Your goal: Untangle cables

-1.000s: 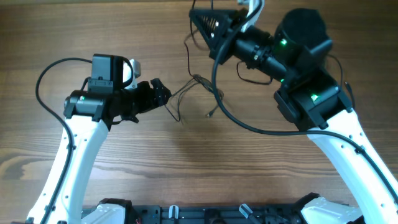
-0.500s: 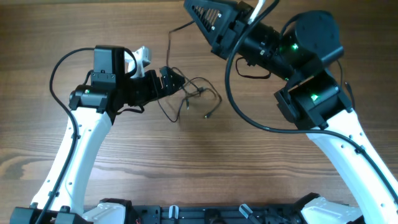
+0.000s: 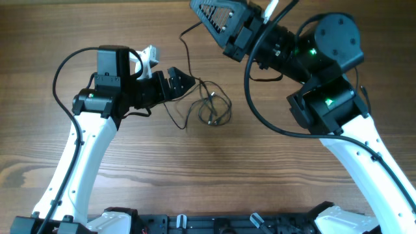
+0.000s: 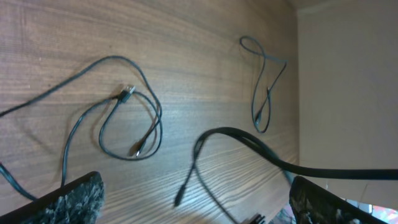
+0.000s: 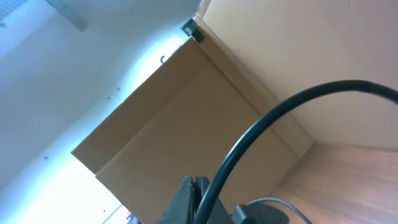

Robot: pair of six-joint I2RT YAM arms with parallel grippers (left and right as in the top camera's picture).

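Note:
The cables [image 3: 212,108] are thin black cords lying in loose loops on the wood table, just right of my left gripper [image 3: 184,80]. In the left wrist view the loop with small plugs [image 4: 132,124] lies ahead of the left gripper [image 4: 196,188], whose fingers are wide apart and empty. A plug end [image 4: 180,198] lies between them on the table. My right gripper [image 3: 200,12] is raised at the top, fingers shut [image 5: 193,185]. One thin cord [image 3: 182,39] runs from the tangle up to it. The pinch point is hidden.
A second small cord loop [image 4: 263,87] lies apart near the table's far edge, under the right arm [image 3: 260,77]. The right arm's thick black cable [image 3: 250,97] hangs over the table beside the tangle. A cardboard box [image 5: 186,124] and walls fill the right wrist view.
My left gripper moved up and right and now stands open. My right gripper rose toward the top left with the cord. The stretched cords have slackened into loops on the table.

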